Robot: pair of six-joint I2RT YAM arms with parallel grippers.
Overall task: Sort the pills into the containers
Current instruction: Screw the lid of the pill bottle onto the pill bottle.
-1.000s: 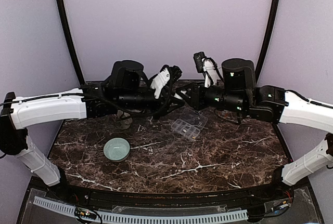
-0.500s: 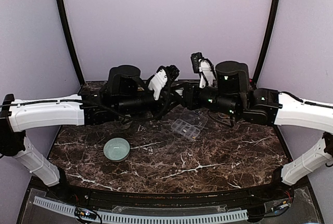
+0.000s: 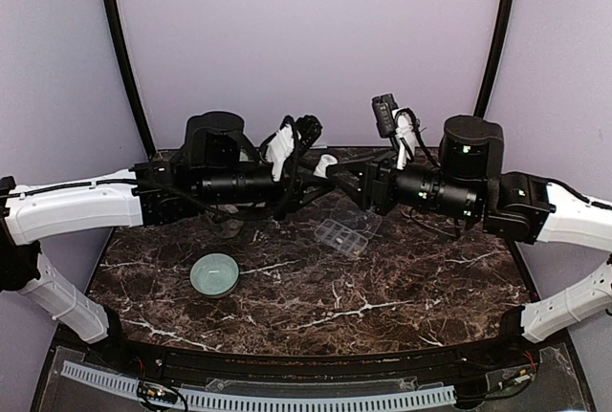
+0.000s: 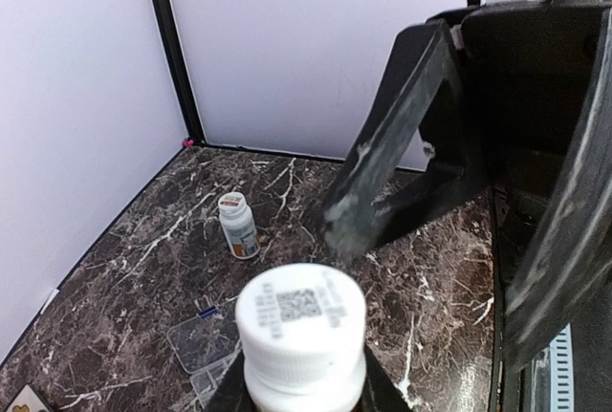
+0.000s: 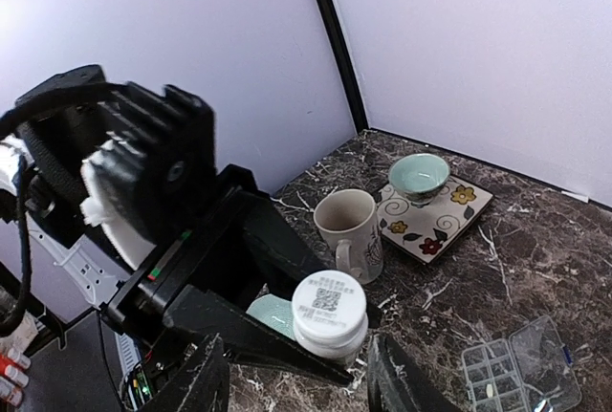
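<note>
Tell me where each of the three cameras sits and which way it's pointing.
Top external: above and behind the bases, looking down on the marble table; both arms show, meeting mid-air.
Left wrist: on the left arm, facing the right gripper's fingers and a back corner; the left gripper holds a pill bottle.
Right wrist: on the right arm, facing the left arm and a mug; its own open fingers show.
Shared: all three see the bottle and the organiser.

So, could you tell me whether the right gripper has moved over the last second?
Yes. Seen from above, the right gripper has pulled back to the right relative to the organiser, away from the bottle.
</note>
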